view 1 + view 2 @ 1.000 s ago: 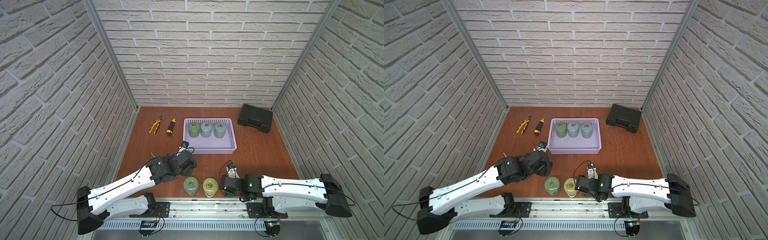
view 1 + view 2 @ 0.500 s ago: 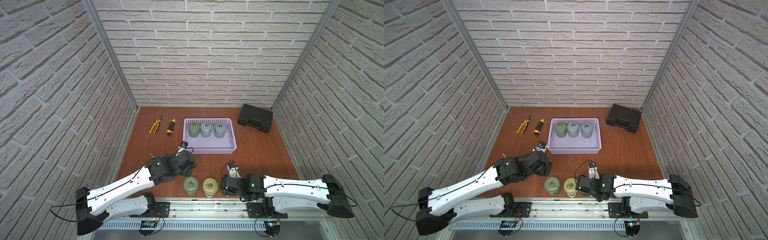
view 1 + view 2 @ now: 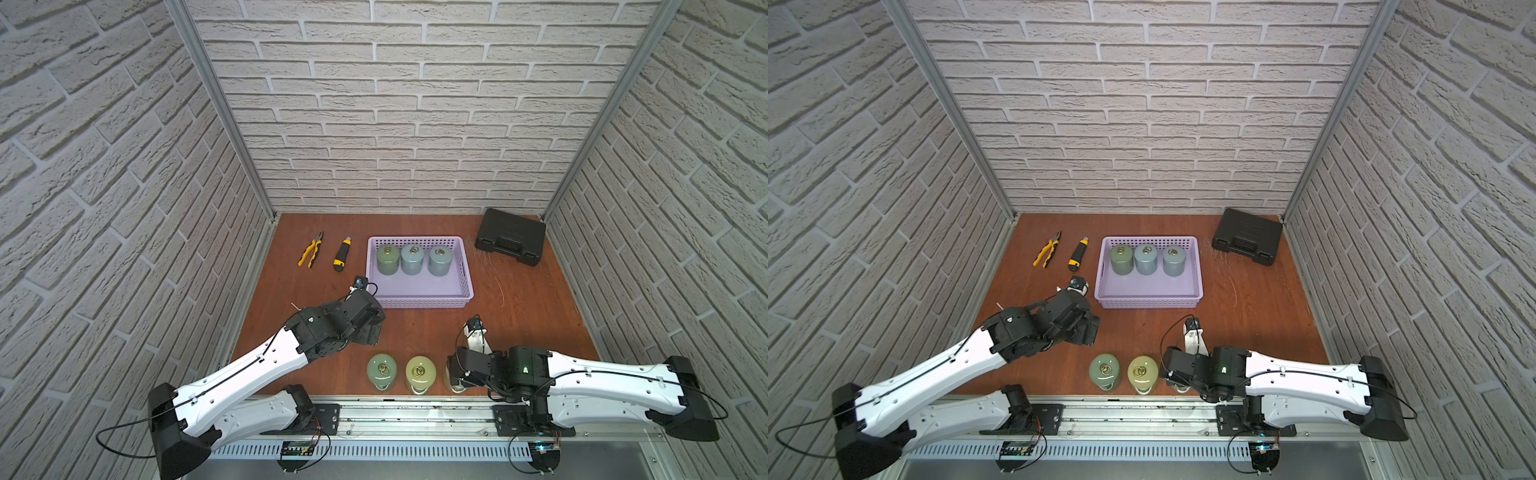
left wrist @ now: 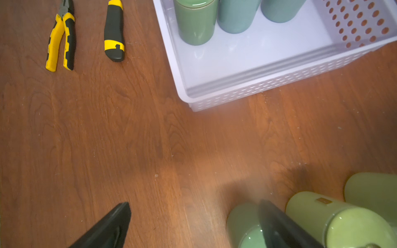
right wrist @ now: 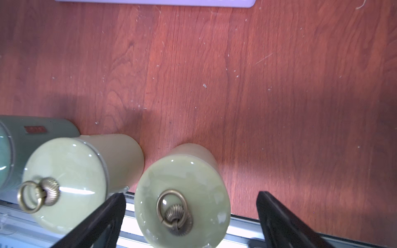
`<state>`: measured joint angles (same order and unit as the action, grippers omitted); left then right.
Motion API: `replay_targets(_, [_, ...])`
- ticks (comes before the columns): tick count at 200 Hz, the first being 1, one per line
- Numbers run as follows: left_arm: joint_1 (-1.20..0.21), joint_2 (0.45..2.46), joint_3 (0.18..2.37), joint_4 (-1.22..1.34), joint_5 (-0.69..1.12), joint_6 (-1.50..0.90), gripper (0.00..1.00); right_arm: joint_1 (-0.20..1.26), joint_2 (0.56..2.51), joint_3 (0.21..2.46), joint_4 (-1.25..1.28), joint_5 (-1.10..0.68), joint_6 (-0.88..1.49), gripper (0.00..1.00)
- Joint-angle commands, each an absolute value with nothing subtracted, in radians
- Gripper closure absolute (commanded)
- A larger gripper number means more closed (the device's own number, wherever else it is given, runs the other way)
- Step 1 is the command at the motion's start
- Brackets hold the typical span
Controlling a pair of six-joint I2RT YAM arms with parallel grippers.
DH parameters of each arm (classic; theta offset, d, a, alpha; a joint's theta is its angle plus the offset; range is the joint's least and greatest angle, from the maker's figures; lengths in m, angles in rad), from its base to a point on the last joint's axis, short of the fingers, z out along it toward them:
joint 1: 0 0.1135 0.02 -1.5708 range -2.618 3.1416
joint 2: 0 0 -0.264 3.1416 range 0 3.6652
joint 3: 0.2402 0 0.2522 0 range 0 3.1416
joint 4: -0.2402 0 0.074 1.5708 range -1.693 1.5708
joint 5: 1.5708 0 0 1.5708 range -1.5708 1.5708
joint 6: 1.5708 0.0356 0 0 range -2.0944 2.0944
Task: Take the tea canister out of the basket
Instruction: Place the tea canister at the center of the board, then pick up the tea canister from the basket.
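Your right gripper [image 5: 191, 198] sits low at the front edge of the reddish-brown wooden table [image 3: 519, 324]. Its jaws are wide apart, with one black finger [image 5: 107, 214] on each side of the olive-green glazed tea canister [image 5: 182, 178] with a brass ring on its lid. The right wrist view shows a gap on both sides, so nothing is clamped. That canister stands upright on the table, outside the basket, right by the metal rail.

Just beside it stands a yellow-green glazed canister [image 3: 420, 372], and next along a darker green glazed canister [image 3: 381, 371]. That makes three close together in a row along the front edge.

Further up the table, the shallow lavender plastic basket [image 3: 419, 300] with perforated sides holds three upright canisters in a line against its far wall. A green one [image 3: 387, 259] stands at the left end, then two blue-grey ones [image 3: 412, 259] [image 3: 441, 261].

Your left gripper [image 4: 195, 206] hangs above the table between the basket's near left corner and the front row, jaws spread wide, holding nothing. In the left wrist view one of its fingers overlaps the darker green canister.

Left of the basket lie yellow-and-black pliers [image 3: 311, 249] and a yellow-and-black utility knife [image 3: 341, 254]. A black hard plastic case [image 3: 510, 237] sits in the far right corner.
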<state>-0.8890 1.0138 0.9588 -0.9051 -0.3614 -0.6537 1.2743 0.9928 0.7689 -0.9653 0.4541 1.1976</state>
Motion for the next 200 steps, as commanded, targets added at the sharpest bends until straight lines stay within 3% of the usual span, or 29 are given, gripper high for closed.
replay_targets(1, [-0.825, 1.002, 0.993, -0.859, -0.264, -0.594, 0.02, 1.274, 0.951, 0.805, -1.014, 0.535, 1.176, 0.00])
replay_targets(55, [-0.684, 1.108, 1.084, -0.819, -0.152, -0.503, 0.02, 1.188, 0.911, 0.861, -1.039, 0.545, 1.067, 0.00])
replay_targets(138, [-0.524, 1.377, 1.286, -0.776, -0.006, -0.351, 0.02, 0.951, 0.947, 0.924, -0.928, 0.402, 0.795, 0.00])
replay_targets(200, [-0.458, 1.617, 1.510, -0.799, 0.032, -0.189, 0.02, 0.897, 0.987, 0.956, -0.883, 0.379, 0.642, 0.00])
